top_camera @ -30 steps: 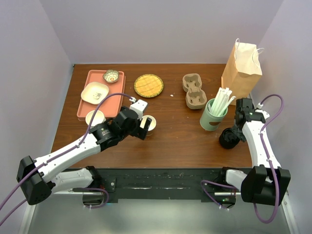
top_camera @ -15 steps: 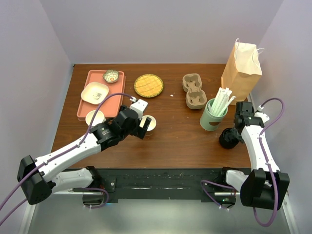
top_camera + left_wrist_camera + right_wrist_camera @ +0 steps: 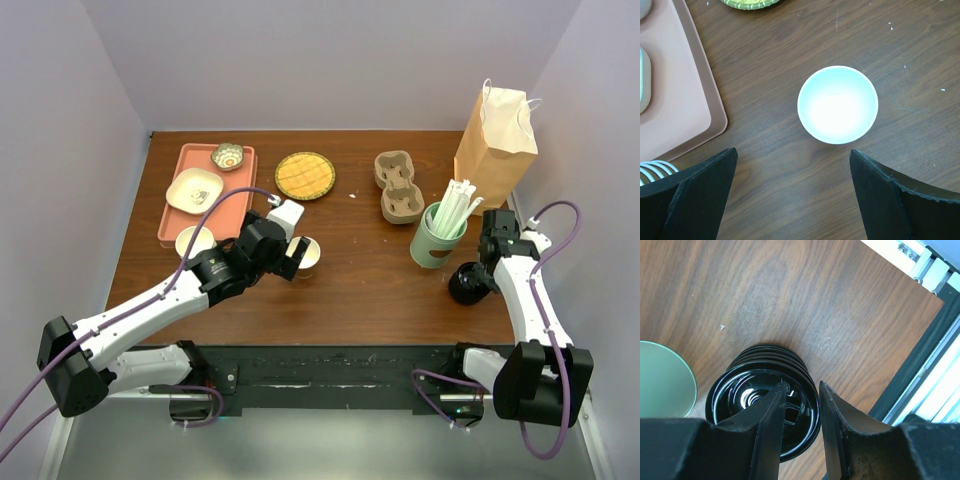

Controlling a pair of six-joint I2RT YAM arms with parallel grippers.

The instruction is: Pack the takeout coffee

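Observation:
A single lidless paper cup, white inside, stands on the brown table; the lidded takeout coffee is out of view. My left gripper hovers over the cup's near side, open wide, with nothing between its fingers. At the right, a stack of black plastic lids sits on the table. My right gripper points down onto it. Its jaws are narrow and straddle the top lid's rim, one finger inside, one outside. A gap still shows beside the rim.
A pale-green cup of white straws stands just left of the lids. Behind it are a brown paper bag and a cardboard cup carrier. A pink tray with bowls, a stack of paper cups and a yellow woven mat lie at the left.
The right jaws have narrowed around the top lid's rim. The left gripper has drifted slightly toward the far side, still open over the cup.

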